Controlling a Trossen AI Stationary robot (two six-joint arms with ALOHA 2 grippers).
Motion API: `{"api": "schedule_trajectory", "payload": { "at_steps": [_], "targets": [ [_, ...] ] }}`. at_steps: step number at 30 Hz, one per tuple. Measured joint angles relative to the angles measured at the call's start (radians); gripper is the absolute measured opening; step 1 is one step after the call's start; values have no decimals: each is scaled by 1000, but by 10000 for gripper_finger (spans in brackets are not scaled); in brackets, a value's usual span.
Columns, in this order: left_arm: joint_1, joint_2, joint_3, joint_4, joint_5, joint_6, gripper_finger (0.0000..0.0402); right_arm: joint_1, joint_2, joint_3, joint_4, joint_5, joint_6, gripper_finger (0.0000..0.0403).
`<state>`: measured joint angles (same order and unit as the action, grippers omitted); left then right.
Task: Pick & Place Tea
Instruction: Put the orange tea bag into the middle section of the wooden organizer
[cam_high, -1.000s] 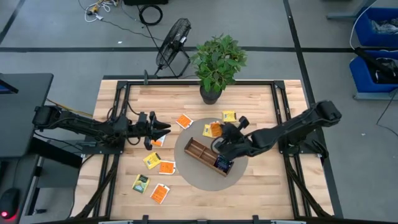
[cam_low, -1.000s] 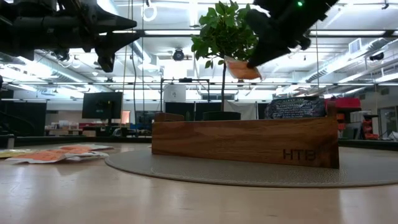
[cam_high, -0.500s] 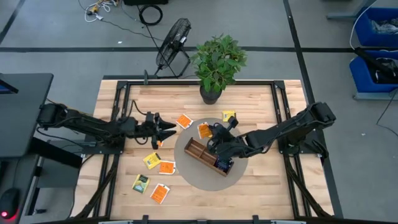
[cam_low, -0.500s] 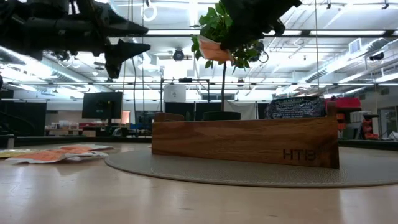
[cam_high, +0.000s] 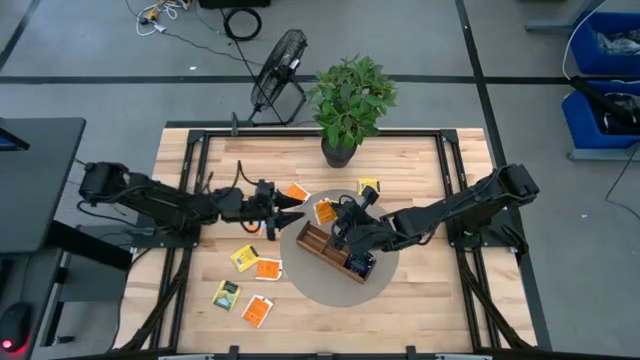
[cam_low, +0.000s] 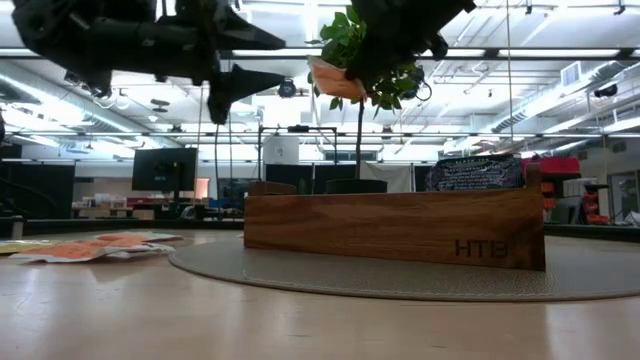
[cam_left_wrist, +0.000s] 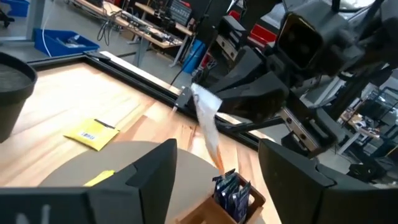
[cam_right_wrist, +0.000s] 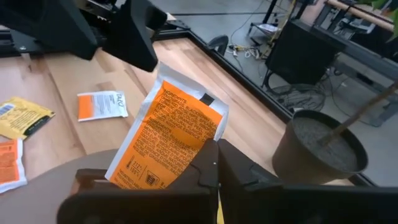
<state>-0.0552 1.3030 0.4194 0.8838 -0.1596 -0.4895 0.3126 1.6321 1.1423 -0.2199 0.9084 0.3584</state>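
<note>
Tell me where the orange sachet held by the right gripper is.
In the high view the orange sachet hangs in the right gripper, above the left end of the wooden tray, with the left gripper open just to its left.

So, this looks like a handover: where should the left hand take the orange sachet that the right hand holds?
Probably its free far edge. The right hand pinches the orange sachet at one edge, leaving the rest bare toward the open left hand, which can come straight in, one finger per flat face.
</note>
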Motion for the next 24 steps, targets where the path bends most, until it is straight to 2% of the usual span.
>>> {"api": "schedule_trajectory", "payload": {
  "at_steps": [16,20,24],
  "targets": [
    [13,159,141,-9,0,27,220,1,0,0,12,-35,-1,0],
    [13,170,148,-43,0,30,188,3,0,0,12,-38,-10,0],
    [13,170,148,-45,0,38,128,3,0,0,0,-38,-11,0]
  ]
}}
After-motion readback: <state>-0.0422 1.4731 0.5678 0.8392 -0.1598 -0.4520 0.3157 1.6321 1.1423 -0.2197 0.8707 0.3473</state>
